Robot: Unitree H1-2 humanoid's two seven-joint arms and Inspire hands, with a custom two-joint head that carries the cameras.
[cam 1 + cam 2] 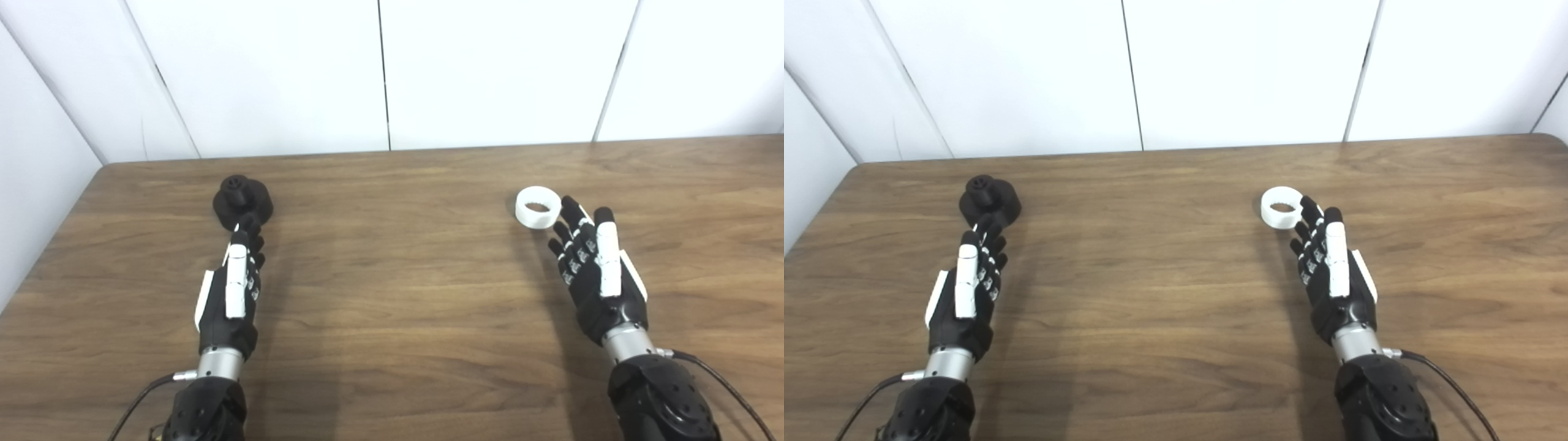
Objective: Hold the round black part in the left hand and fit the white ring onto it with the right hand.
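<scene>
The round black part with a raised knob lies on the wooden table at the far left. My left hand stretches toward it, open, its fingertips just short of the part's near edge. The white ring, toothed inside, lies flat at the right. My right hand is open just in front and right of the ring, with its fingertips close to the rim and holding nothing.
White wall panels stand along the table's far edge and a white side wall runs along its left edge. Cables trail from both wrists at the bottom.
</scene>
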